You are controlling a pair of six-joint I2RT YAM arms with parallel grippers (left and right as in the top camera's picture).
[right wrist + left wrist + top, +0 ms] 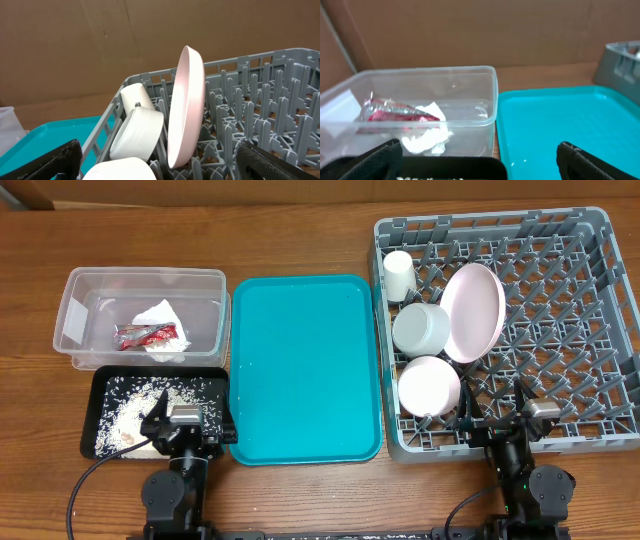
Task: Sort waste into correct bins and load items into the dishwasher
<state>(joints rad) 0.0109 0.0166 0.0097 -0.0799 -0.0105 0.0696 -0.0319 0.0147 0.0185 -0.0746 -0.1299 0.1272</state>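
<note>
Looking from your left gripper (185, 418), wide open and empty over the black tray (95, 415) of rice grains (130, 395), you have the clear plastic tub (80, 290) straight ahead, long side across you, holding the red snack wrapper (148, 334) and white napkin (160, 315). Your right gripper (535, 415), likewise spread and empty, sits at the near edge of the grey dish rack (600, 330); the pink plate (473, 310) on edge, two white bowls (420, 327) and white cup (398, 275) lie ahead to its left.
</note>
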